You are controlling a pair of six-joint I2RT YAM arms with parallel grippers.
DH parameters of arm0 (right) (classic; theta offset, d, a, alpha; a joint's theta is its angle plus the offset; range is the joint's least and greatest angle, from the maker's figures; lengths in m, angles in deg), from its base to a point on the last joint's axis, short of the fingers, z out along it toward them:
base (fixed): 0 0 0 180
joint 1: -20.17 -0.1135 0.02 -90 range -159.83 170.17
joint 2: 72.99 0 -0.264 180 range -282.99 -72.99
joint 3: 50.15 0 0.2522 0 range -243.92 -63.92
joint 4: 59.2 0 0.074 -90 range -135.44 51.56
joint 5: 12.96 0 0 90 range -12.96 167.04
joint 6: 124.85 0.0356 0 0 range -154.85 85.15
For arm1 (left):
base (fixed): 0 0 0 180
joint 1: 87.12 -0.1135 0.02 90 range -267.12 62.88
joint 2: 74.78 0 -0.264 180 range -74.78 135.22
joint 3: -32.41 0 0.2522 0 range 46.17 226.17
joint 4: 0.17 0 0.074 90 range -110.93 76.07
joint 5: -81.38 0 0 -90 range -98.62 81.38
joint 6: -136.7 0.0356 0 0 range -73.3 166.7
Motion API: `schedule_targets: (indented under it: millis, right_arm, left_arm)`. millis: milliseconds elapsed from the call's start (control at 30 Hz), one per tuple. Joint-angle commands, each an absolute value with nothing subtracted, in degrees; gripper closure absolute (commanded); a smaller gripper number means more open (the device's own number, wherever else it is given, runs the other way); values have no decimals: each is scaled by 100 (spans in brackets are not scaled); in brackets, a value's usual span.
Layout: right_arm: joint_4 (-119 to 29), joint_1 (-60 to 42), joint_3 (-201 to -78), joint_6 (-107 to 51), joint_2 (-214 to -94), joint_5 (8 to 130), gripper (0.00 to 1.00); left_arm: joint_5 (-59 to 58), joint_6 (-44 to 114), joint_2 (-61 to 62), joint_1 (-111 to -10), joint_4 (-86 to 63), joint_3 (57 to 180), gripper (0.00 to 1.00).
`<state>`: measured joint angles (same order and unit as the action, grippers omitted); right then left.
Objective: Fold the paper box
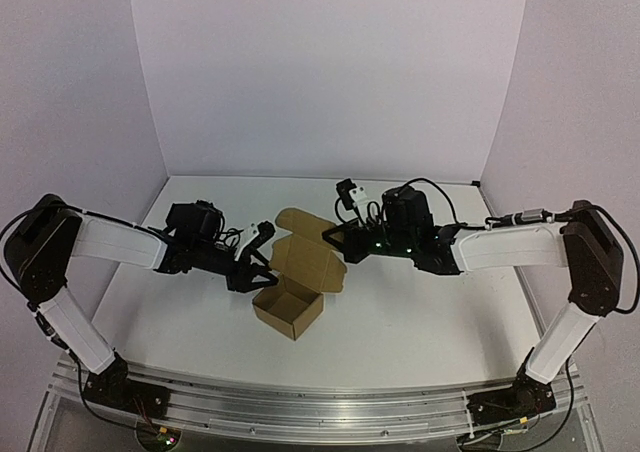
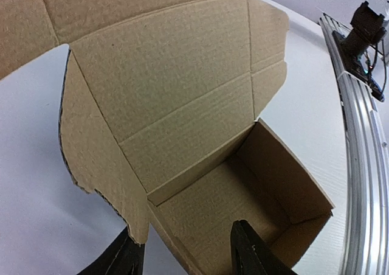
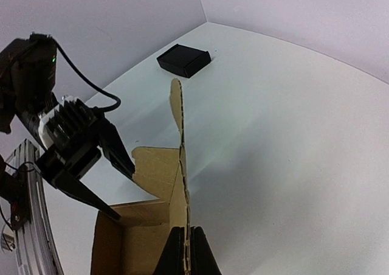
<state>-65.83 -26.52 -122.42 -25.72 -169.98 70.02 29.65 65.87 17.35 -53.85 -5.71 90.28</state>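
my left fingers [image 2: 250,257] cropped at the bottom edge, paper box [image 2: 176,104] lid running off the top, right fingertips [image 3: 203,257] cropped too

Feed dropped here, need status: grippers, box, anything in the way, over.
Left gripper open at box. Right gripper shut on lid. Box formed, lid up. Black block far off, not obstructing.

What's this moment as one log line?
paper box: half-folded, open | left gripper: open astride box wall | right gripper: shut on box flap
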Motion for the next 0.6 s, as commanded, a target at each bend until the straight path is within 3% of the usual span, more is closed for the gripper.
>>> schedule_targets:
  millis: [0, 67, 267, 433, 567]
  right_arm:
    - [-6406, -2616, -12309, -3147, -16764, 6595, 100]
    - [-6377, -2577, -12322, -3222, -16733, 6458, 100]
    - [-6064, -2529, -12523, -3713, -16722, 6004, 100]
    - [-5780, -2528, -12768, -3976, -16793, 5669, 100]
    - [-5653, -2531, -12951, -4107, -16866, 5544, 100]
  left_arm:
    - [4090, 7585, 968, -5604, -1889, 9341, 41]
    - [4659, 8077, 780, -5797, -2636, 9484, 33]
    - [5695, 9537, 1009, -6093, -4946, 11222, 26]
    - [4921, 8967, 1269, -6079, -4051, 11986, 14]
    - [3665, 9845, 1647, -5546, -4193, 12287, 9]
